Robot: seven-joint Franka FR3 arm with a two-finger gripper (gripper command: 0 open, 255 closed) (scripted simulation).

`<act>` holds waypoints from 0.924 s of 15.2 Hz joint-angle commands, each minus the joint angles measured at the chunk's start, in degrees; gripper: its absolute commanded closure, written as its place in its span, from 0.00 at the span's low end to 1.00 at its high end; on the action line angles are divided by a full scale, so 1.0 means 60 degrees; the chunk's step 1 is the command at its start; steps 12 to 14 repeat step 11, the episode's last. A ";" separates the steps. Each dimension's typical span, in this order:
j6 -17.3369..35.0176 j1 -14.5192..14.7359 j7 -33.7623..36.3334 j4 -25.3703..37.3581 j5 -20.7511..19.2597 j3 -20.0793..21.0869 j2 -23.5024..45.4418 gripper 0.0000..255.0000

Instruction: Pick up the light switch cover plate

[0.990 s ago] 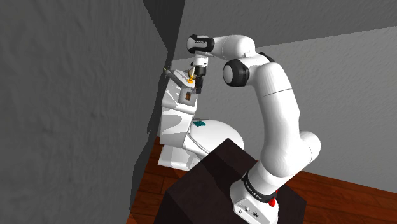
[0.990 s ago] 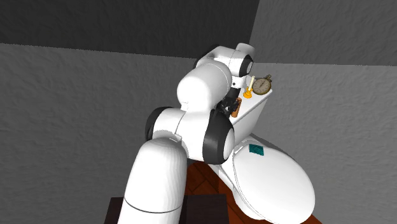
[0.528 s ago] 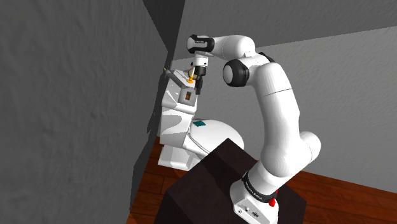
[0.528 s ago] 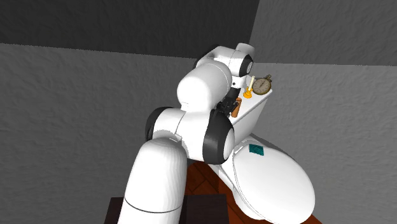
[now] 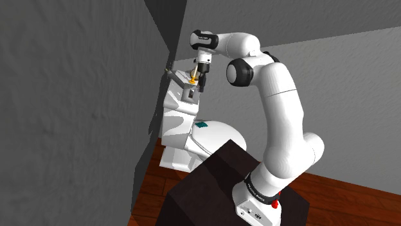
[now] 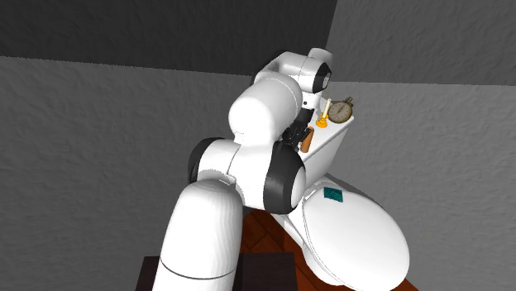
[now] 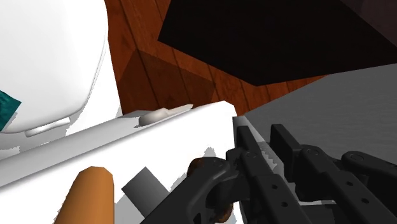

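Gripper (image 5: 200, 85) clenched on the grey cover plate (image 5: 188, 95) — plate tilted, just left, over the toilet tank (image 5: 173, 119).

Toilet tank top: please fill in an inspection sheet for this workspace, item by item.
surface: top of the white toilet tank, with the closed toilet lid in front of it.
job's things: grey cover plate over the tank top, right beside the gripper; contact unclear.
clutter: stopwatch and a small yellow-orange object on the tank; teal patch on the toilet lid.
grippers: black gripper pointing down over the tank top.
cables: nothing seen.
surroundings: grey walls, wooden floor, dark stand.
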 commanded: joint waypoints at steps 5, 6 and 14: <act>-0.0696 -0.0093 0.0053 0.0613 -0.0025 -0.0011 -0.0102 1.00; -0.0822 -0.0112 0.0066 0.0740 -0.0026 -0.0010 -0.0105 1.00; -0.1246 -0.0185 0.0111 0.1203 -0.0023 0.0000 -0.0080 1.00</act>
